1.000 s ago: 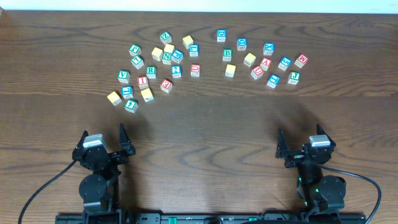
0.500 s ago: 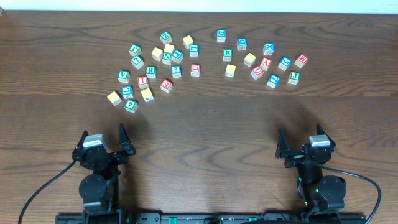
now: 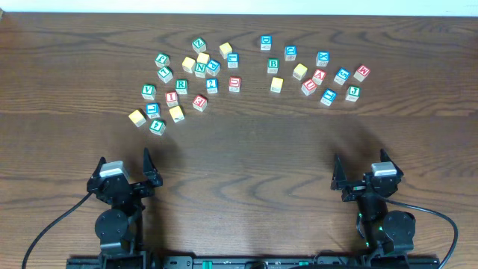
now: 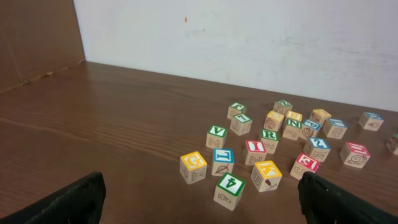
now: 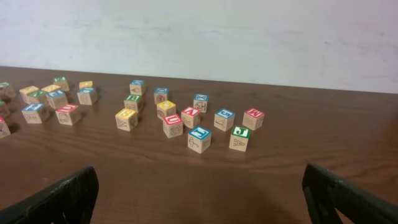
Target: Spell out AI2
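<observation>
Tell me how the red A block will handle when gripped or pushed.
The red A block looks like a rigid wooden cube, so probably stiff and light. Its flat faces should slide, not roll. A push would likely nudge the red-topped block beside it.

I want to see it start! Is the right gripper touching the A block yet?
Apart. The overhead view shows a wide stretch of table between the right gripper, open near the front edge, and the A block far back.
</observation>
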`<state>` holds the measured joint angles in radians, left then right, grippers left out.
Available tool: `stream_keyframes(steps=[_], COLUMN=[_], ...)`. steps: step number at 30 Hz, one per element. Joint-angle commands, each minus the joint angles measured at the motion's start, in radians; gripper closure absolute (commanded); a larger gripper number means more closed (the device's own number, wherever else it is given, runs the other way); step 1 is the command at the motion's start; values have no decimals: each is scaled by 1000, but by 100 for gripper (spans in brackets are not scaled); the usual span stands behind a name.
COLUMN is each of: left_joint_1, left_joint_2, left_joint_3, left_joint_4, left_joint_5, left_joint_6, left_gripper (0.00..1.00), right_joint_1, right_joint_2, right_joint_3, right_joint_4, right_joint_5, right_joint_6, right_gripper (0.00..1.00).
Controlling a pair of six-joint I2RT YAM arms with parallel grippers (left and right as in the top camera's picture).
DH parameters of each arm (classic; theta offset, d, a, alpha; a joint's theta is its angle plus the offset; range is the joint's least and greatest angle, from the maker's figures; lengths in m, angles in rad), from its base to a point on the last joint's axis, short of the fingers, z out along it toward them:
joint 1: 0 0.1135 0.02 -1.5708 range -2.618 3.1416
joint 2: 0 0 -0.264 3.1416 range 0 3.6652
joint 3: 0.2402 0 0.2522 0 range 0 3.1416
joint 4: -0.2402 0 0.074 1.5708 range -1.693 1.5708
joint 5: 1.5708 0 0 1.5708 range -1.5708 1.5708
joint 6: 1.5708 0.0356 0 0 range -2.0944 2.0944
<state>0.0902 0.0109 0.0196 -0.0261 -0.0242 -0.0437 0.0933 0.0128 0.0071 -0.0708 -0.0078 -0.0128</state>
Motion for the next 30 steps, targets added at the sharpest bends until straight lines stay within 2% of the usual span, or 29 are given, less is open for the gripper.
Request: stream_keyframes(steps=[1, 9, 16, 22, 30], left_joint_1=[4, 4, 4, 4, 4], left_joint_2=[-7, 8, 95, 226, 472], left_joint_3=[-15, 14, 80, 178, 341], left_joint_4=[-44, -45, -44, -45, -48], left_joint_5=[20, 63, 70, 78, 179], left_joint_6=[17, 17, 17, 18, 25], left_gripper=[2, 3, 2, 3, 2], right_joint_1=[6, 6, 6, 6, 6], right_joint_2=[-2, -2, -2, -2, -2], right_joint_3=[-2, -2, -2, -2, -2], right_joint_4=[-4, -4, -4, -4, -4], right_joint_5=[-6, -5, -5, -5, -5], right_joint_6=[-11, -11, -11, -11, -11], right_gripper=[1, 1, 1, 1, 1])
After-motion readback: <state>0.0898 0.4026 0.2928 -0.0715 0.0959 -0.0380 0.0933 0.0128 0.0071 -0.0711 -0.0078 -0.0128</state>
